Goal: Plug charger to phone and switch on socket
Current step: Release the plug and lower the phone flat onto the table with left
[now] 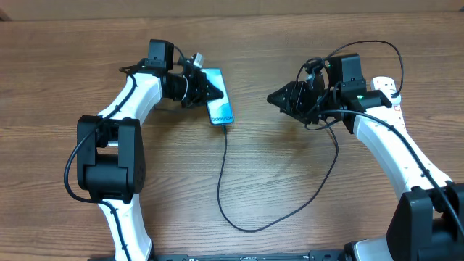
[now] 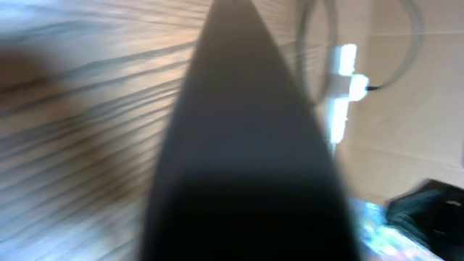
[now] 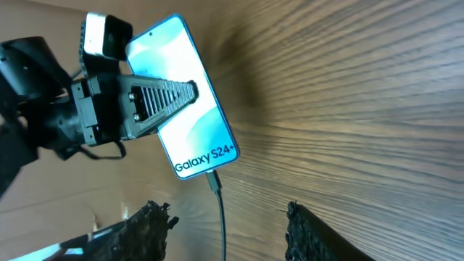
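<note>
The phone (image 1: 220,99) is held above the wooden table at the upper left, its teal screen reading "Galaxy S24+" in the right wrist view (image 3: 190,123). The charger's connector tip (image 3: 212,180) sits in the phone's bottom port. Its thin black cable (image 1: 243,227) loops down and right, then runs up under my right arm; its plug is hidden. My left gripper (image 1: 205,88) is at the phone, one finger (image 3: 163,98) across the screen. My right gripper (image 3: 225,214) is open and empty, apart from the phone, also in the overhead view (image 1: 275,98). The socket (image 1: 385,85) is mostly hidden behind my right arm.
The left wrist view is blurred and mostly filled by a dark shape; a white strip shape (image 2: 344,87) with a grey cord loop shows far off. The table's back edge (image 1: 290,16) runs along the top.
</note>
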`<state>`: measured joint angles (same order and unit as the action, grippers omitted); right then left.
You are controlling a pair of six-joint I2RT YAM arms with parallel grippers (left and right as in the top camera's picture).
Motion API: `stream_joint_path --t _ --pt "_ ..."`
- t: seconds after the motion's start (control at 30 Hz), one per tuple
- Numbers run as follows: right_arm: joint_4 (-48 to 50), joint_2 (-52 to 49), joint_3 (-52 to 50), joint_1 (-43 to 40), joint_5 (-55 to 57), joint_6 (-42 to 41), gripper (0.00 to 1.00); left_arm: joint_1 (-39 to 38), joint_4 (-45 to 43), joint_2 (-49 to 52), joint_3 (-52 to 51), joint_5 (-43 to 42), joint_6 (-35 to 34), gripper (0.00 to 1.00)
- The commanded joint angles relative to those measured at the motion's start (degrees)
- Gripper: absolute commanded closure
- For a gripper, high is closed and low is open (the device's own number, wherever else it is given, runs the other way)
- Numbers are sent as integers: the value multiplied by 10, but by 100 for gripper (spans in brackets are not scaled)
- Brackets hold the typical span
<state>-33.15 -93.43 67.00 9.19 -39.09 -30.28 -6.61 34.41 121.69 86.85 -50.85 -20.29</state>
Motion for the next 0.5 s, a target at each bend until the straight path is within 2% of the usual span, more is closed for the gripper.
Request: stream_joint_path --t 0.0,0.2,0.47 --pt "-12 -2 6 2 26 26 46 2 20 -4 -1 80 41 96" --pt "-37 -2 6 2 45 40 46 2 53 1 -4 139 51 96" --pt "-47 -2 6 2 52 53 45 2 63 27 -6 138 51 96"
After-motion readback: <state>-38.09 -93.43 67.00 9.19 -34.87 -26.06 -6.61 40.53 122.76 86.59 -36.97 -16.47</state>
